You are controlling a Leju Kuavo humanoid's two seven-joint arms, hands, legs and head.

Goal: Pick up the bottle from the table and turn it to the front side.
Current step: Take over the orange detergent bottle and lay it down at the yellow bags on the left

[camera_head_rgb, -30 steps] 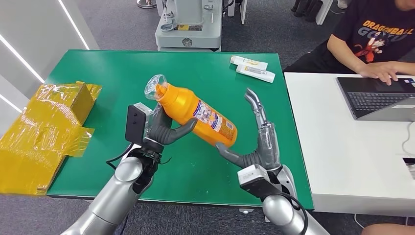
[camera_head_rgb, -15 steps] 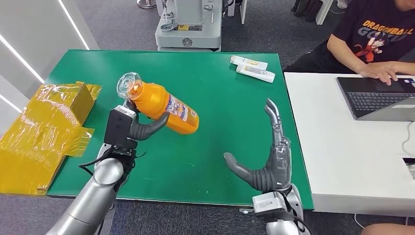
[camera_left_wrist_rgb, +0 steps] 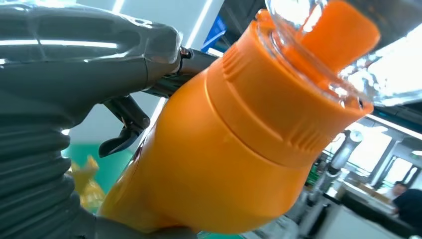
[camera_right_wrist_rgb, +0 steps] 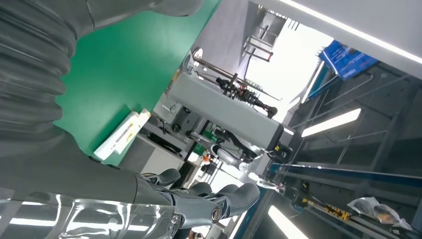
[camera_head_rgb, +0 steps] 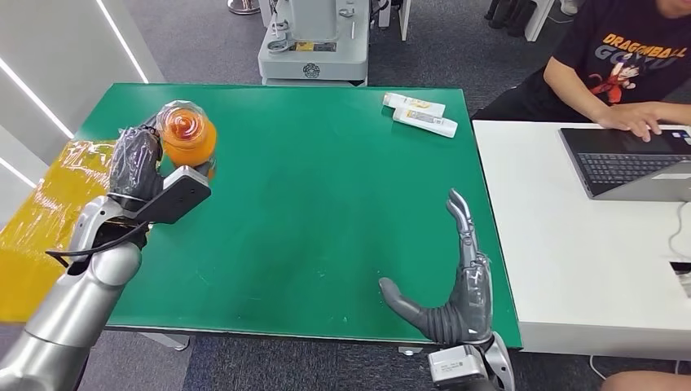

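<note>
Green counter (camera_head_rgb: pixel 326 204) takes up the middle of the head view, with a white counter (camera_head_rgb: pixel 570 244) butted against its right edge. A person (camera_head_rgb: pixel 627 57) in a black printed shirt sits at the far right, one hand on a laptop (camera_head_rgb: pixel 627 163). Yellow taped box (camera_head_rgb: pixel 41 228) at the left edge of the green counter, partly behind the left arm. Grey machine base (camera_head_rgb: pixel 314 49) on the floor beyond the far edge.

Left hand (camera_head_rgb: pixel 138 163) is raised over the far-left part of the green counter, fingers (camera_head_rgb: pixel 134 159) wrapped round the orange bottle (camera_head_rgb: pixel 189 138); bottle is lifted clear of the surface, clear cap (camera_head_rgb: pixel 183 122) pointing up at the camera. Left wrist view: orange bottle body and ribbed collar close beside the grey thumb, clear cap over an orange nozzle.

Right hand (camera_head_rgb: pixel 456 285) hovers at the near-right edge of the green counter, palm open, fingers (camera_head_rgb: pixel 463 228) straight and spread, thumb out to the left, holding nothing.

Two white tubes (camera_head_rgb: pixel 420 114) lie side by side at the far-right corner of the green counter, well apart from both hands.
</note>
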